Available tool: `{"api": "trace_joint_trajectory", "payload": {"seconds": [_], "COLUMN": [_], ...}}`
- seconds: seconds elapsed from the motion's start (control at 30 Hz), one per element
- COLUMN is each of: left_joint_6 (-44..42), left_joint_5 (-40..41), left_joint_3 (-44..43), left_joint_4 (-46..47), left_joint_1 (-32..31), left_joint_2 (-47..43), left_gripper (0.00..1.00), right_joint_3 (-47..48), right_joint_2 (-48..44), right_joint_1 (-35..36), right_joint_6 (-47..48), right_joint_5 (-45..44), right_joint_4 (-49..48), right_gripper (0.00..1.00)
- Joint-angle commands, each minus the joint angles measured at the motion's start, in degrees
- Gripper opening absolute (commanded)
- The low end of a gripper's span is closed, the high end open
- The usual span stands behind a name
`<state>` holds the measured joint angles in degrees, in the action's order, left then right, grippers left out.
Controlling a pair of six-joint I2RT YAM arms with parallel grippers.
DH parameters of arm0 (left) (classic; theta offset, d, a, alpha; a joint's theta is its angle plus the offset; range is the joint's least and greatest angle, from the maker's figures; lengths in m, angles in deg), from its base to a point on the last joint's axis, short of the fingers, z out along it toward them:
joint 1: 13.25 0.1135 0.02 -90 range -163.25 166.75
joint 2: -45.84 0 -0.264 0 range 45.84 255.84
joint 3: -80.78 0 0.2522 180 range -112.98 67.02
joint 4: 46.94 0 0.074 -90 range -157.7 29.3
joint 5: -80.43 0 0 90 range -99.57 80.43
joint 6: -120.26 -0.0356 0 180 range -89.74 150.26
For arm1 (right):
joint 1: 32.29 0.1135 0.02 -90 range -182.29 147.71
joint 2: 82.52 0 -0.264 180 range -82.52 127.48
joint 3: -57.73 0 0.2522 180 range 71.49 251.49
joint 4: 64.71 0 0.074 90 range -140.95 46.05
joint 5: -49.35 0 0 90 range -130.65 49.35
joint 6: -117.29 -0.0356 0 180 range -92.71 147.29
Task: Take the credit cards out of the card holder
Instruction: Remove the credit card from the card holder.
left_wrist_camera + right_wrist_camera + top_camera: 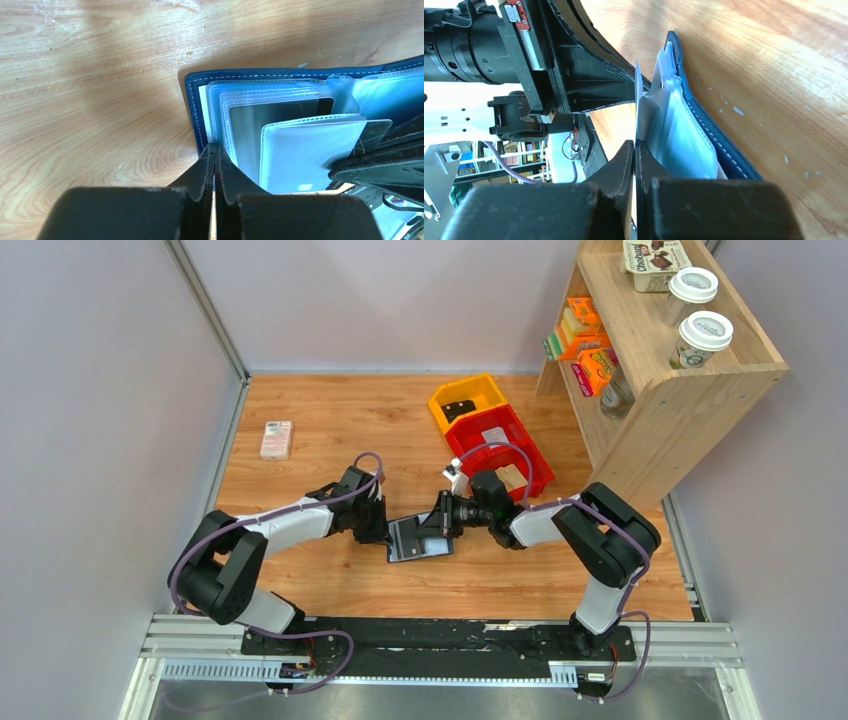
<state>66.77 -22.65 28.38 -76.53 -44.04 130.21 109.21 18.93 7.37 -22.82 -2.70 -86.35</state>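
The navy card holder [420, 540] lies open on the wooden table between my two grippers. In the left wrist view its navy rim [192, 100] frames a stack of clear sleeves, and a grey credit card [280, 112] sits in one of them. My left gripper [215, 150] is shut on the holder's near left edge; it also shows from above [388, 533]. My right gripper [634, 145] is shut on a thin card [636, 95], seen edge-on and standing out of the sleeves beside the holder's edge [704, 125]. That card's corner [375, 131] shows by the right fingers [380, 165].
A pink-white box [276, 439] lies at the far left. A yellow bin [467, 400] and a red bin [500, 445] stand just behind the right gripper [437, 523]. A wooden shelf [660, 370] with boxes and cups stands at the right.
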Motion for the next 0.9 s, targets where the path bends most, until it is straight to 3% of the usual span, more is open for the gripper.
{"api": "trace_joint_trajectory", "payload": {"seconds": [0.0, 0.2, 0.37, 0.73, 0.87], "left_joint_6": [-2.32, -1.44, 0.40, 1.81, 1.72], "left_joint_5": [5.79, 5.44, 0.70, -5.90, -2.41], "left_joint_3": [3.56, 2.16, 0.75, -0.65, -0.22], "left_joint_4": [-2.10, -2.80, -0.08, 7.30, 4.87], "left_joint_1": [-0.24, -0.33, -0.24, -0.33, -0.42], "left_joint_2": [0.09, -9.22, -11.78, -1.95, 1.31], "left_gripper": [0.04, 0.14, 0.20, 0.19, 0.15], "right_joint_3": [-0.10, -0.54, -0.54, -0.45, -0.54], "right_joint_2": [-1.78, 0.32, 1.64, 1.21, 0.33], "right_joint_1": [-0.02, 0.07, 0.33, 0.33, 0.16], "right_joint_6": [0.27, -1.31, -1.75, -1.57, -0.96], "right_joint_5": [0.37, -2.88, -4.82, -8.33, -9.65], "right_joint_4": [-1.52, -0.90, 0.06, 4.02, 5.94], "right_gripper": [0.04, 0.01, 0.01, 0.01, 0.01]}}
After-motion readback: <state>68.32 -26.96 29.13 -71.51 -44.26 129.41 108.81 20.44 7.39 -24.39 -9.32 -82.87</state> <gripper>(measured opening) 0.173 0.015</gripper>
